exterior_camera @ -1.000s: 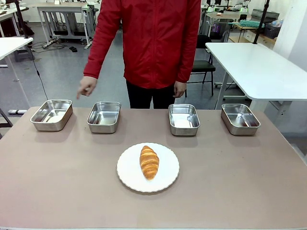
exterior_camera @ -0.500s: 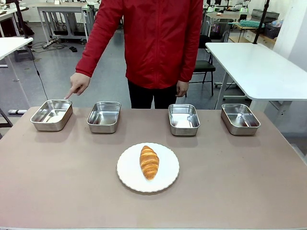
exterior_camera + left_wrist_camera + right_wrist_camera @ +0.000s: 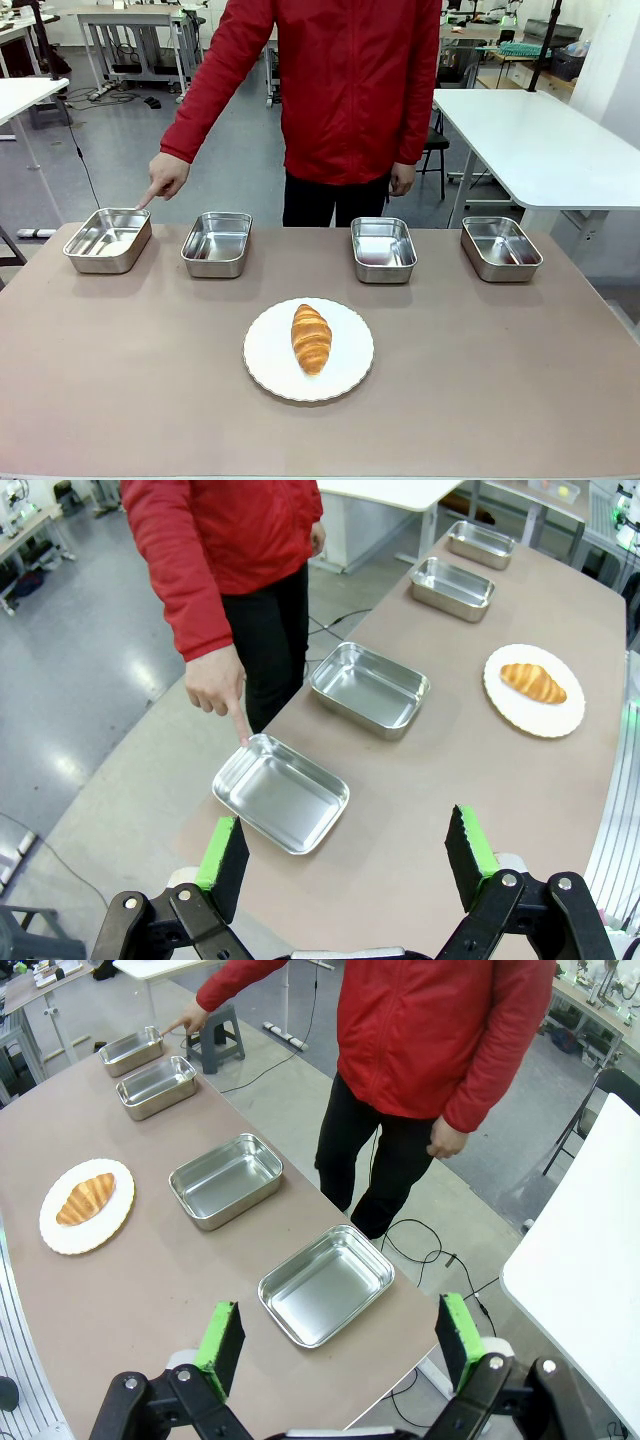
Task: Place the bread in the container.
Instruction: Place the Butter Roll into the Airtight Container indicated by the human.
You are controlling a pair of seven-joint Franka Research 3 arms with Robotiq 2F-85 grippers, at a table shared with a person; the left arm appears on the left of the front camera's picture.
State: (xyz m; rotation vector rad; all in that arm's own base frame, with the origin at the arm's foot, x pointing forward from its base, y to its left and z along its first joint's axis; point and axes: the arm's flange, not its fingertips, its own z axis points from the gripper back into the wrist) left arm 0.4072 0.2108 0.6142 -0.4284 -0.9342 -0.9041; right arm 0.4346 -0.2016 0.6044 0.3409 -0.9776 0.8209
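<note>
The worktop [image 3: 520,380] is laid out as it was a second ago: four steel trays in a row along its far edge, a white plate [image 3: 268,368] nearer the robot. The change has been made by the person [image 3: 350,90], whose body has been shifted towards the robot's right while one arm has been stretched out to the robot's left. That person's hand [image 3: 165,177], hung loosely between the two left-hand trays a second ago, is now held with the forefinger aimed down at the far corner of the leftmost tray. Contact with the rim cannot be judged.

That tray is therefore taken to be the container [image 3: 100,263] meant, and not the other three trays [image 3: 216,244], which lie empty and untouched.

The bread [image 3: 311,338] has not been moved; it lies lengthwise on the plate, well apart from the container.

The left tool [image 3: 345,832] and the right tool [image 3: 338,1312] are held wide apart, with nothing between the pads. The pick-up has not yet been begun.
</note>
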